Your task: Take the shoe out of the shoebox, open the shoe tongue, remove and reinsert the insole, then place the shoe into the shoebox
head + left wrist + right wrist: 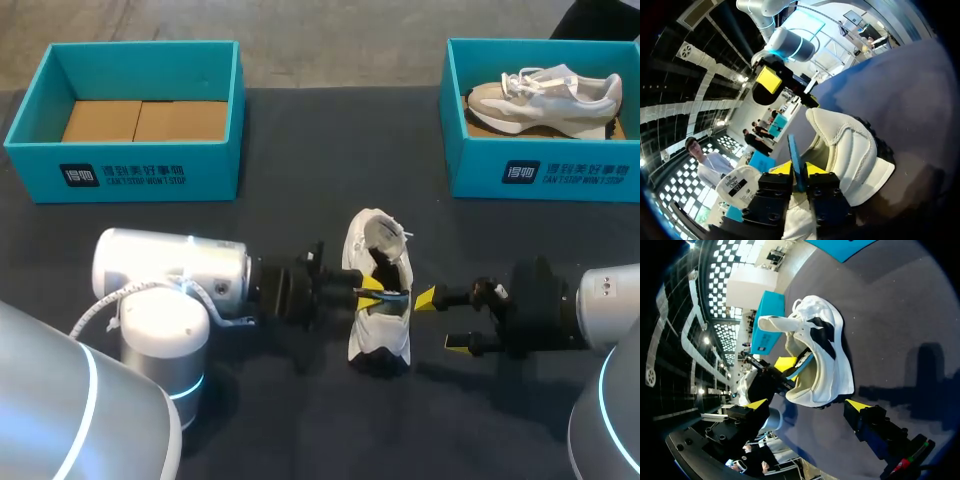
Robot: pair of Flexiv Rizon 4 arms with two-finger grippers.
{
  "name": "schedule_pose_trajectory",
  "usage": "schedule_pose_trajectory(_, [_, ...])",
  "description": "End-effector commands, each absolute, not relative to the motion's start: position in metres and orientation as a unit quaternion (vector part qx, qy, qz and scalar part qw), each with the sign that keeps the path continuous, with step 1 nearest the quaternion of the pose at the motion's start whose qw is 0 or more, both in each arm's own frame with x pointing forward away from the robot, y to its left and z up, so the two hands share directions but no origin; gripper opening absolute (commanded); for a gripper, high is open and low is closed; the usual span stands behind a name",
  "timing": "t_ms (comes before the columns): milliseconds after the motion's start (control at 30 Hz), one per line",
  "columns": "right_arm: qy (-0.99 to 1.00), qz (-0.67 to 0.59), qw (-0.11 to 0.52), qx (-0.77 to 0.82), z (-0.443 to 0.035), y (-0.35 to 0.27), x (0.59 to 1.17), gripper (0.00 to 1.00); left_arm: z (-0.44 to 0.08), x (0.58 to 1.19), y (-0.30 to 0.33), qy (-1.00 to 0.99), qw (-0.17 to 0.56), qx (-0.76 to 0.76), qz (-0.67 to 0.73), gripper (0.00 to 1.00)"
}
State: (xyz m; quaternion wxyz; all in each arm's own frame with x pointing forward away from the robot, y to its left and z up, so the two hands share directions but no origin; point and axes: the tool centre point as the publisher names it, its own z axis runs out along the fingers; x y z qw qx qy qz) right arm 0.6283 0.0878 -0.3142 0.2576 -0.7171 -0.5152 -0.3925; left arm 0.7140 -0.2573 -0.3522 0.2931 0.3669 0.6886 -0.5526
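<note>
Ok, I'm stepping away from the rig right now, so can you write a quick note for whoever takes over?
The left gripper is shut on the insole, inside the shoe.
The right gripper is open beside the shoe, holding nothing.
The shoe lies mid-table, out of its box, tongue pulled up.
The left shoebox is empty; the right shoebox holds a second shoe.
I cannot tell whether the insole is coming out or going back.
Left: finish the insole, box the shoe.

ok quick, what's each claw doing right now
left claw: closed on the insole, at the opening of the shoe
right claw: open, holding nothing, just beside the shoe
</note>
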Motion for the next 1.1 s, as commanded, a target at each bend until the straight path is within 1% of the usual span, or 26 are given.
schedule_pose_trajectory(33, [-0.515,-0.391,0.256,-0.718,-0.313,0.089,0.628,1.00,-0.345,0.706,-0.250,0.686,0.291,0.369,-0.555,0.41])
schedule_pose_trajectory(67, [-0.515,-0.391,0.256,-0.718,-0.313,0.089,0.628,1.00,-0.341,0.703,-0.249,0.683,0.291,0.370,-0.559,0.39])
schedule_pose_trajectory(167, [-0.515,-0.391,0.256,-0.718,-0.313,0.089,0.628,1.00,-0.336,0.699,-0.248,0.679,0.289,0.370,-0.564,0.38])
schedule_pose_trajectory(233, [-0.515,-0.391,0.256,-0.718,-0.313,0.089,0.628,1.00,-0.333,0.697,-0.247,0.677,0.289,0.371,-0.567,0.35])
schedule_pose_trajectory(300, [-0.515,-0.391,0.256,-0.718,-0.313,0.089,0.628,1.00,-0.332,0.696,-0.247,0.676,0.288,0.371,-0.568,0.30])
schedule_pose_trajectory(367, [-0.515,-0.391,0.256,-0.718,-0.313,0.089,0.628,1.00,-0.332,0.695,-0.247,0.675,0.288,0.371,-0.569,0.22])
schedule_pose_trajectory(400, [-0.515,-0.391,0.256,-0.718,-0.313,0.089,0.628,1.00,-0.332,0.695,-0.246,0.675,0.288,0.371,-0.569,0.09])
schedule_pose_trajectory(467, [-0.515,-0.391,0.256,-0.718,-0.313,0.089,0.628,1.00,-0.333,0.695,-0.246,0.677,0.287,0.371,-0.568,0.00])
schedule_pose_trajectory(800, [-0.515,-0.391,0.256,-0.718,-0.313,0.089,0.628,1.00,-0.346,0.700,-0.248,0.687,0.276,0.376,-0.557,0.00])
schedule_pose_trajectory(1100, [-0.515,-0.391,0.256,-0.718,-0.313,0.089,0.628,1.00,-0.355,0.711,-0.253,0.696,0.282,0.371,-0.546,0.00])
